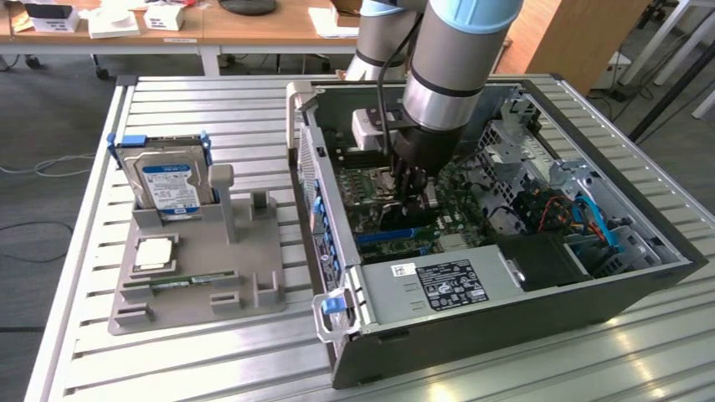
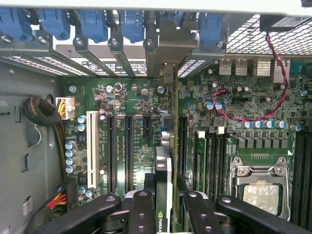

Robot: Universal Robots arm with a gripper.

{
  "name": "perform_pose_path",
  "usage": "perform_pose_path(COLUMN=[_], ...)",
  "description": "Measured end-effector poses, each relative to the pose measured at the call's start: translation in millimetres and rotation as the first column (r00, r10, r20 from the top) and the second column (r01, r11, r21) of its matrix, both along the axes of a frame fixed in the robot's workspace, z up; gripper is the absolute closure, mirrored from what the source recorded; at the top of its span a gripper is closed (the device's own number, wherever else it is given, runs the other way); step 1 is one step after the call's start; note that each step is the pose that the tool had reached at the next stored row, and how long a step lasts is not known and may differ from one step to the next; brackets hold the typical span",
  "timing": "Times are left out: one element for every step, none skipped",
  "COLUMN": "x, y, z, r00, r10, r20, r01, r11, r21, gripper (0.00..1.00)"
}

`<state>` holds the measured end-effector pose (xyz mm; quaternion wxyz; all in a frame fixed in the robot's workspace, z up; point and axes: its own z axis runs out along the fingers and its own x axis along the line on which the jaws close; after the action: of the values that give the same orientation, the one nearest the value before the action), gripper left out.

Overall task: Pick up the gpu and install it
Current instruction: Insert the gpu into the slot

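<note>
- The pincer is clamping the gpu edge-on
- It is hanging inside the computer case, centre of the exterior view, over the motherboard

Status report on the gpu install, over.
Copy: hand shut on gpu. Card edge-on at the motherboard slots, seating unclear. Red-black wire lies apart from it; nothing seen blocking.

hard drive upright in gray holder | memory stick on holder's base
</note>
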<state>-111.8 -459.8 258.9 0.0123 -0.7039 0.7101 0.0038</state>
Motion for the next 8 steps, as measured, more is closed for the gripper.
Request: perform_pose_path(x=[0.0,0.0,0.0,0.0,-0.1,-0.1,-0.1,-0.1], y=[0.0,0.0,0.0,0.0,0.0,0.0,0.0,0.0], z=[-0.2,-0.3,-0.5,-0.8,-1.1,-1.4,-1.7,-2.1], r00=[1.0,1.0,1.0,1.0,1.0,1.0,1.0,1.0], r10=[0.0,0.0,0.0,0.0,0.0,0.0,0.0,0.0], r20=[0.0,0.0,0.0,0.0,0.0001,0.0001,0.0,0.0], r01=[0.0,0.0,0.0,0.0,0.0,0.0,0.0,0.0], r11=[1.0,1.0,1.0,1.0,1.0,1.0,1.0,1.0], r21=[0.0,0.0,0.0,0.0001,0.0001,0.0001,0.0,0.0001], gripper=[0.73,0.73,0.73,0.73,0.73,0.73,0.73,0.73])
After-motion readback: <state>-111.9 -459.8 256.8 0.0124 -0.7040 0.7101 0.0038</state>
